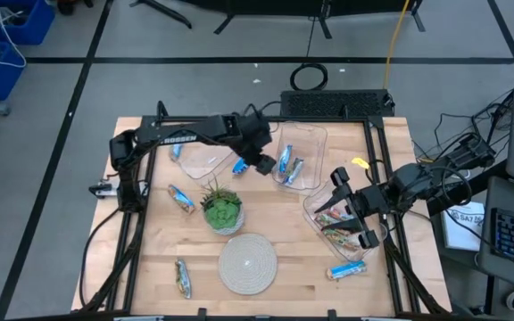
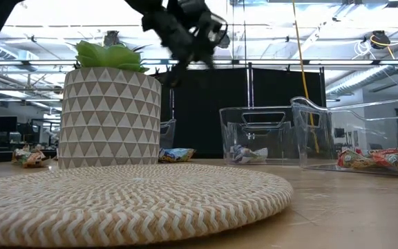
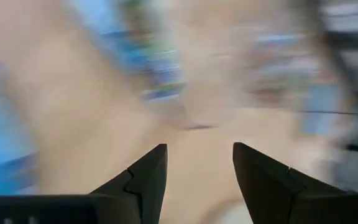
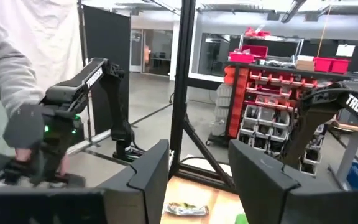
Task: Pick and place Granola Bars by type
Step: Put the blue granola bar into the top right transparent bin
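A sorting job is caught mid-run on the wooden table point(image 1: 266, 294), with the potted plant point(image 1: 222, 210) taken as the landmark. The left gripper point(image 1: 259, 160) is held in the air up and to the right of the plant in the overhead view, between two clear bins; its jaws are seen parted in the left wrist view, with nothing between them.

The Granola Bars are spread around the plant: a blue bar point(image 1: 182, 199) just to its left, a blue bar point(image 1: 182, 278) well below it near the woven mat point(image 1: 247, 264), a blue bar point(image 1: 347, 270) far to the lower right, and another blue bar point(image 1: 239, 166) just above it beside the far-left bin point(image 1: 205, 159). Blue-silver bars are already gathered in the middle bin point(image 1: 300, 160), and multicoloured ones in the right bin point(image 1: 339, 223).

The right gripper point(image 1: 357, 217) is parked over the right bin, its fingers apart and empty in the right wrist view.

The next pick (judged most likely the blue bar nearest the left gripper) would be best approached from straight above, with the jaws set across the wrapper's narrow side and closed gently on the slippery foil.

The left wrist view is smeared, so nothing beneath the fingers can be identified. From table height, bars show on both sides of the plant pot. A person's sleeve point(image 4: 5, 62) is partly cut off beyond the table.
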Controlling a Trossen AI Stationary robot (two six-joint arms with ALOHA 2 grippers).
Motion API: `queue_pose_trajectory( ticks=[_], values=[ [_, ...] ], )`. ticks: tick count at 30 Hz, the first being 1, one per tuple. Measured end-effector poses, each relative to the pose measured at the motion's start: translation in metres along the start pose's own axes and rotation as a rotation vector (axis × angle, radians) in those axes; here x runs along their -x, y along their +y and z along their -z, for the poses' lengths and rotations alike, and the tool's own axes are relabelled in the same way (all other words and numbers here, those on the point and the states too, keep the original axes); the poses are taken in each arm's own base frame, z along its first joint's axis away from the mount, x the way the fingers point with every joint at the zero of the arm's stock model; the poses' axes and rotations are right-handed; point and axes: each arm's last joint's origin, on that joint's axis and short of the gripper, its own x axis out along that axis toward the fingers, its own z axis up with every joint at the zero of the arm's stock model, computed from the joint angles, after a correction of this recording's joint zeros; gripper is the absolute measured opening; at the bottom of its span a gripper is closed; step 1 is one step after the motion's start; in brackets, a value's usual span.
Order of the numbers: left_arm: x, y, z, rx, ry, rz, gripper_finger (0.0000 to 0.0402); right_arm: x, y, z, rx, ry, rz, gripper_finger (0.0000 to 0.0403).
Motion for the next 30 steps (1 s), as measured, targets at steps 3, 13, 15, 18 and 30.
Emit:
queue_pose_trajectory(
  ticks=[3,13,15,18,30],
  values=[
    [-0.003,0.011,0.006,-0.035,0.016,-0.195,0.0184,0.000,0.000,0.000,0.034,-0.001,0.001,0.0157],
    [-0.007,0.016,-0.001,-0.139,-0.092,-0.367,0.0182,0.000,0.000,0.000,0.045,-0.001,-0.004,0.0157],
    [-0.013,0.020,-0.002,-0.118,-0.095,-0.396,0.0182,0.000,0.000,0.000,0.046,-0.001,-0.003,0.0157],
    [-0.032,0.028,0.000,-0.116,-0.040,-0.428,0.0182,0.000,0.000,0.000,0.060,-0.002,-0.002,0.0157],
    [-0.070,0.049,0.009,-0.084,0.076,-0.565,0.0182,0.000,0.000,0.000,0.077,-0.002,0.004,0.0157]
  ],
)
